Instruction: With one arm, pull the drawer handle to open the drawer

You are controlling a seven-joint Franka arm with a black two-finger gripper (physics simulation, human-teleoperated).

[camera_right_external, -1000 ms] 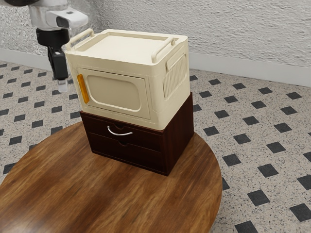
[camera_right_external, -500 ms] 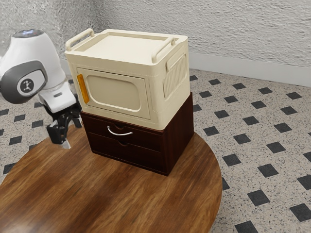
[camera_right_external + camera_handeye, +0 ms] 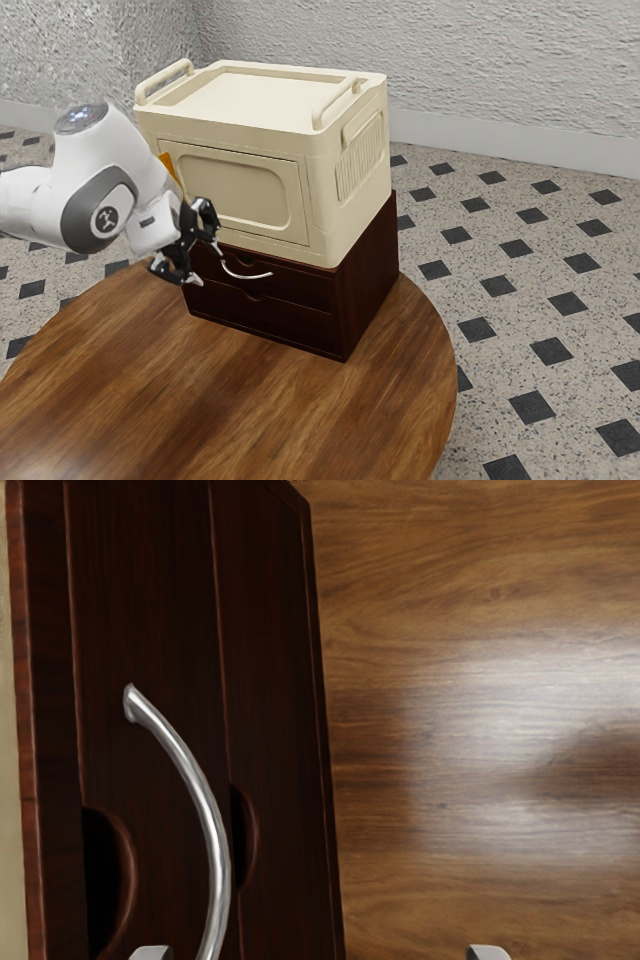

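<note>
In the exterior view my gripper [image 3: 207,267] is open in front of the dark wooden drawer unit's left part, beside the left end of the curved silver handle [image 3: 246,275]. That handle is mounted on the upper drawer [image 3: 305,287], which sits flush in the unit. In the wrist view the two fingertips of the gripper [image 3: 320,953] stand wide apart. The handle [image 3: 206,805] arcs across the front of the upper drawer [image 3: 140,610], its lower part nearer one fingertip than the other; I cannot tell the depth between them.
A cream storage box [image 3: 250,110] with raised side rails rests on the drawer unit; its orange latch [image 3: 170,162] is partly behind the hand. The unit stands on a round wooden table [image 3: 250,410], and a lower drawer [image 3: 260,318] lies under the handled one.
My arm has swung toward the exterior view's right, bringing the hand from beside the unit to in front of it, near the handle. The drawer unit and box have not moved.
</note>
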